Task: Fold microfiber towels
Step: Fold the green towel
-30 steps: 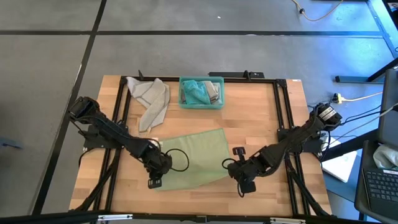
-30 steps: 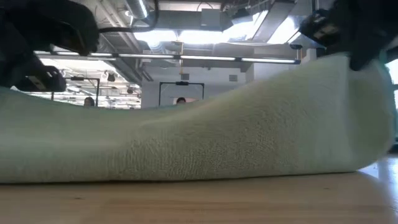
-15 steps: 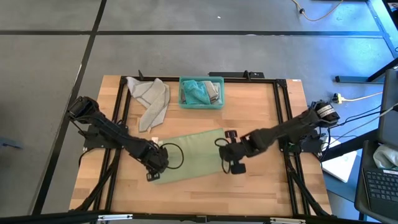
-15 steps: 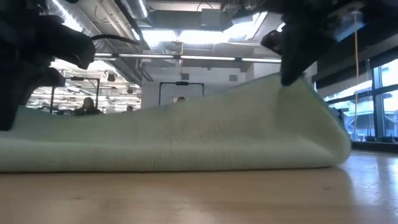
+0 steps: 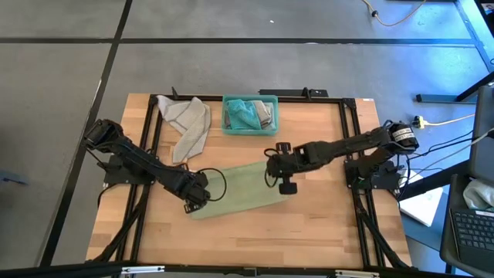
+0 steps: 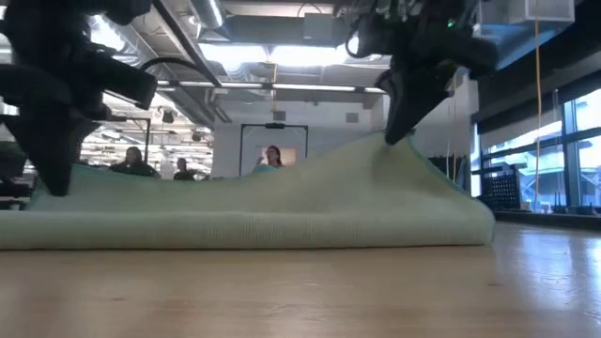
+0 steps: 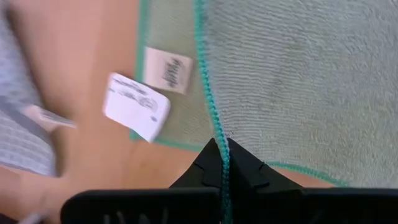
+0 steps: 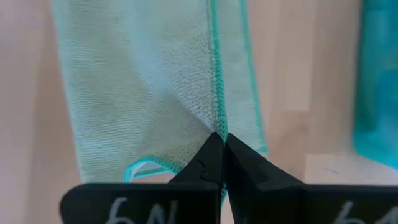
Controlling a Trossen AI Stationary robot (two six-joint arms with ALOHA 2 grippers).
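Pale green microfiber towel mid-table, being doubled over. Left gripper and right gripper each pinched tight on teal-stitched edge, apparently opposite corners, carrying edge across for fold.

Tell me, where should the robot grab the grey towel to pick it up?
Probably by a corner at the wide end of the grey towel, near the table's back-left corner, coming straight down from above. It lies crumpled on the table, bunched there and tapering toward the green towel, so raised folds there give the fingers something to pinch.
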